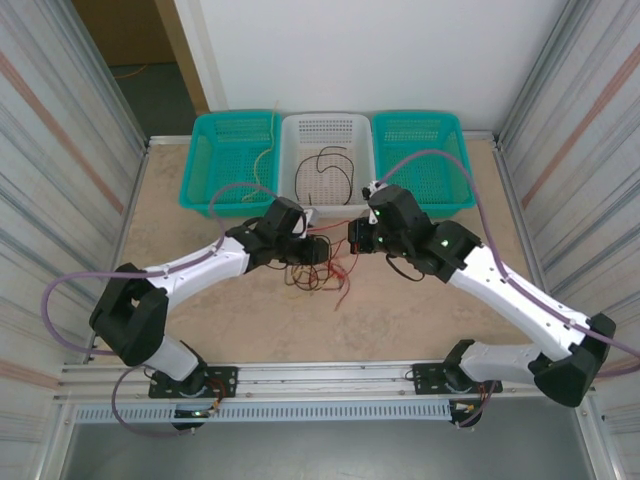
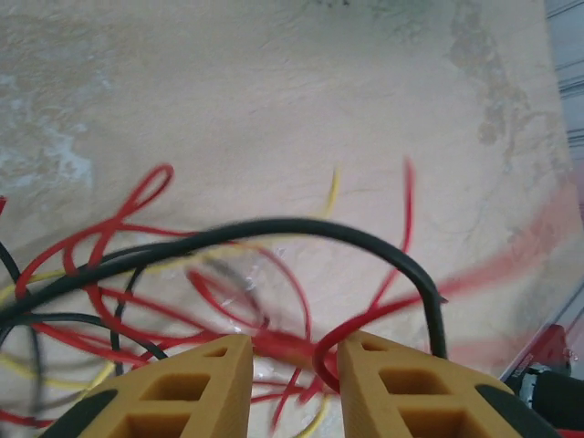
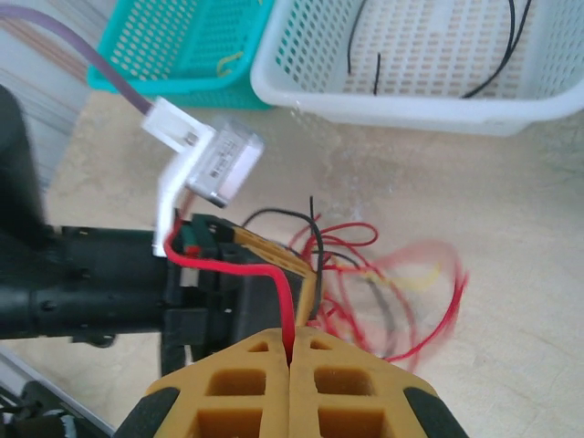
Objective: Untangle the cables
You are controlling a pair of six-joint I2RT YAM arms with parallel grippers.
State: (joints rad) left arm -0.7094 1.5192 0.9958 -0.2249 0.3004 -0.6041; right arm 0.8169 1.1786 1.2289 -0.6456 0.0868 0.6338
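Just on the arm-base side of the white basket [image 1: 284,160], on the bare worktop [image 1: 200,320], sits the main knot of cables [image 1: 318,272]: red, black and pale yellow strands looped through each other. Both claws are at that knot, close to the basket's front wall, nearly facing each other. Left claw [image 2: 292,351]: fingers spread with a clear gap, blurred red loops passing through the gap, and a black cable [image 2: 274,225] arching over both tips. Can't tell whether any strand is actually gripped there. Right claw [image 3: 292,351]: fingers pressed together, pinching a red cable [image 3: 233,265] right at the tips. That strand rises from the pinch, bends, and runs across the top of the left claw's body. Rest of the knot [image 3: 383,274] lies on the worktop below the claws. Inside the white basket is a loose black loop [image 1: 330,170], apart from the knot. Left teal basket [image 1: 215,160], touching the white one's side, holds a pale yellow strand [image 1: 268,150]. Right teal basket [image 1: 420,150] sits against the opposite side.
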